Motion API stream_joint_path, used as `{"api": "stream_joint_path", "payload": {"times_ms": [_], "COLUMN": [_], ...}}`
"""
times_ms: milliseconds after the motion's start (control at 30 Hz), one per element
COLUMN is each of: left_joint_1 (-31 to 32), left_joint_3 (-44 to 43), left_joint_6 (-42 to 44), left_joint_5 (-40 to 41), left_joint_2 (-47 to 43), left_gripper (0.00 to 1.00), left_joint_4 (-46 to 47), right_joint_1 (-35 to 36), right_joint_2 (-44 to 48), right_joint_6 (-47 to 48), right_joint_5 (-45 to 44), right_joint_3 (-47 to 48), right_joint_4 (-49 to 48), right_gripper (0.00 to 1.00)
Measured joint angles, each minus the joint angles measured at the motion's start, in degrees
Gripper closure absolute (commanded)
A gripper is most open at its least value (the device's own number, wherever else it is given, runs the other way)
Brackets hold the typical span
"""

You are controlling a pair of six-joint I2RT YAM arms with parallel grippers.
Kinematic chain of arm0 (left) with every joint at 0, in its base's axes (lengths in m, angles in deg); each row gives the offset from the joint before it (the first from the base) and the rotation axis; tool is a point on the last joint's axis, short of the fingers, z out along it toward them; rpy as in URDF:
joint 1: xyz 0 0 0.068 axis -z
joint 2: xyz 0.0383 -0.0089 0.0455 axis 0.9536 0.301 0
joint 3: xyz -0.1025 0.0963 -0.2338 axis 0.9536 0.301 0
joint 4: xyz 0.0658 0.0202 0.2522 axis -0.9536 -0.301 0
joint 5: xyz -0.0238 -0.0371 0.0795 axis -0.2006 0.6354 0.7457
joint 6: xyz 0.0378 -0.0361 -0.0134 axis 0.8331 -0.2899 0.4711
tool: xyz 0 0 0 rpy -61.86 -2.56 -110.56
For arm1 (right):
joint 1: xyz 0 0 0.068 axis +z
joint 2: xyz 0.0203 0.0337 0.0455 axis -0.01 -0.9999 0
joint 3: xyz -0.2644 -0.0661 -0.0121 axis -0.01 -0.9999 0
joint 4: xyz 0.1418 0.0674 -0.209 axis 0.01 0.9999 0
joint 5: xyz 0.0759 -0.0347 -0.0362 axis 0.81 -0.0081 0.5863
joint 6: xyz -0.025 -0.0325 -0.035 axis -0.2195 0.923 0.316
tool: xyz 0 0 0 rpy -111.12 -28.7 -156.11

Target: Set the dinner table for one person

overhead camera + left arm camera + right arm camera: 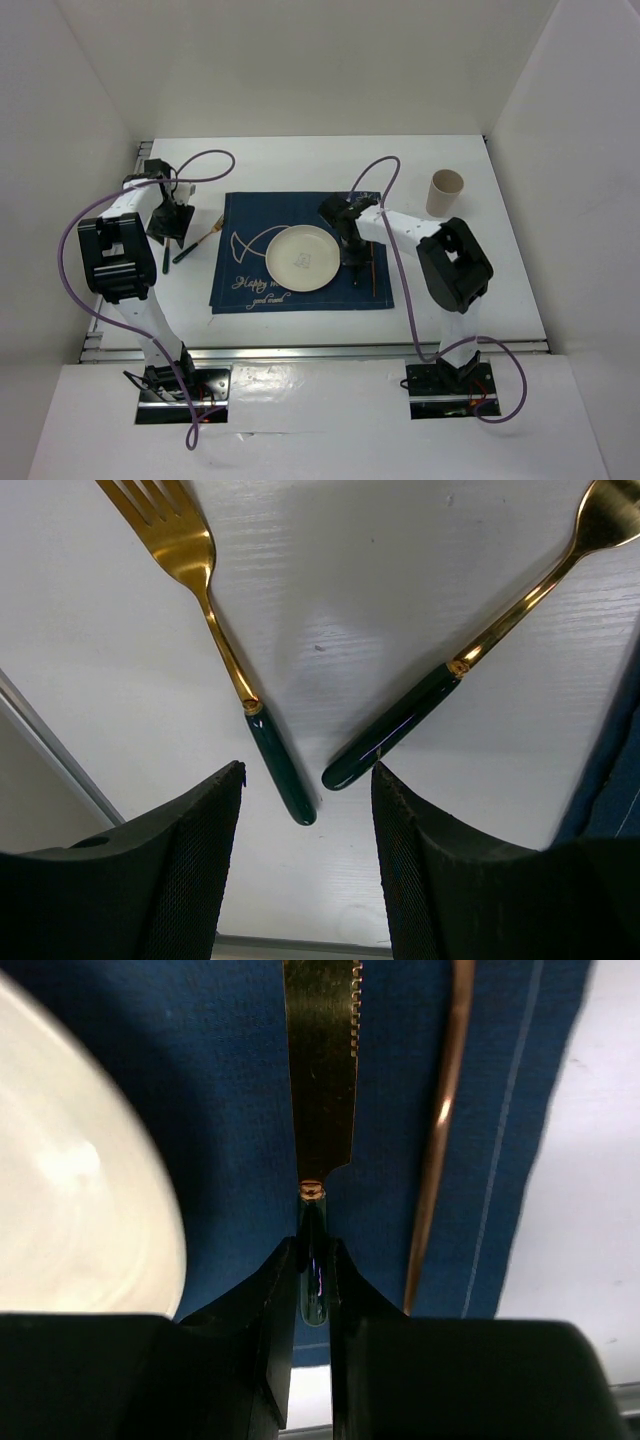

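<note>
On the white dinner table [300, 165] lies a navy placemat [240, 290] with a cream plate [302, 257] on it. My right gripper [313, 1250] is shut on the dark handle of a gold knife [322, 1070], which lies on the placemat [230, 1110] just right of the plate [80, 1190]. In the top view this gripper [352, 262] points down at the plate's right side. My left gripper [309, 773] hangs open over the dark handle ends of a gold fork [215, 630] and a gold spoon [500, 630], left of the placemat, holding nothing.
A thin copper-coloured stick [440, 1130] lies on the placemat right of the knife. A tan paper cup [445, 193] stands on the table at the back right. White walls close in the table on three sides, and an aluminium rail [320, 350] runs along its near edge.
</note>
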Motion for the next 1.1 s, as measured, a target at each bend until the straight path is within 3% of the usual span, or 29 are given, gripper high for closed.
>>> {"api": "stream_joint_path", "payload": {"times_ms": [1100], "left_joint_1": [0.0], "left_joint_3": [1.9], "left_joint_6": [0.0], "left_joint_5": [0.9], "left_joint_2": [0.0], "left_gripper": [0.4], "left_joint_4": [0.0], "right_joint_1": [0.0], "right_joint_2": [-2.3], "right_joint_6": [-1.8], "right_joint_5": [6.1], "right_joint_3": [-2.6], "right_joint_4": [-3.6], "right_gripper": [1.0]}}
